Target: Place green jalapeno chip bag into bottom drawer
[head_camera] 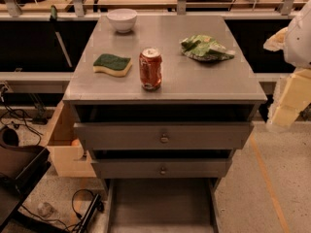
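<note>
Green jalapeno chip bag [206,48] lies on cabinet top [223,81], upper right of frame. Bottom drawer [160,200] stands open, lower centre. Gripper [291,98] at right edge, apart from bag; it is open and empty.

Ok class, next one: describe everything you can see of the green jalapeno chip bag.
The green jalapeno chip bag is a wrinkly, foil-looking pouch, light and dark green with white patches. It lies flat on the grey cabinet top, towards its back right, apart from the can, with nothing touching it but the top. The pincer hangs off to the right, beyond the top's edge, clear of the bag.
</note>
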You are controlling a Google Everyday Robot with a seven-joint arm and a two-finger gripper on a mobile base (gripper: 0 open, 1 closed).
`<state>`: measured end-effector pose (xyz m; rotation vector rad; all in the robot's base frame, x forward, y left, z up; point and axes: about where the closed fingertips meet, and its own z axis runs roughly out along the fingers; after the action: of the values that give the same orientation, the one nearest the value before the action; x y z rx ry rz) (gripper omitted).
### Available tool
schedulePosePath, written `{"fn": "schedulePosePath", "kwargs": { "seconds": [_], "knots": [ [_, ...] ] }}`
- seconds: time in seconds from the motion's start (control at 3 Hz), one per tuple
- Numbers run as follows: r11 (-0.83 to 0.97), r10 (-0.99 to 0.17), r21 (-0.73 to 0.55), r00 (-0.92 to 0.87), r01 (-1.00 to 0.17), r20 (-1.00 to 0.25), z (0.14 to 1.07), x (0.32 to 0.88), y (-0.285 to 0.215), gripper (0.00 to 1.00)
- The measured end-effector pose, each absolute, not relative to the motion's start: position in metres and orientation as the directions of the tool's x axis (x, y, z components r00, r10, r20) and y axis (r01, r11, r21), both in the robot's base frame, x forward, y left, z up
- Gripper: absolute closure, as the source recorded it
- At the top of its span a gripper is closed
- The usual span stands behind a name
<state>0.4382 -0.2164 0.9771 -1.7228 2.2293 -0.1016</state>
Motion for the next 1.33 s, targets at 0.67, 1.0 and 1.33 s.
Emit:
{"fn": "schedulePosePath", "kwargs": {
  "seconds": [0.67,1.0,1.33],
  "knots": [
    [0.344,-0.915,-0.28,-0.252,-0.896,-0.317,0.98,0.476,-0.222,0.0],
    [0.47,-0.814,-0.306,-0.272,-0.828,-0.513,0.986,0.54,-0.243,0.0],
    [0.586,-0.652,-0.302,-0.217,-0.752,-0.727,0.993,0.612,-0.261,0.0]
  ]
}}
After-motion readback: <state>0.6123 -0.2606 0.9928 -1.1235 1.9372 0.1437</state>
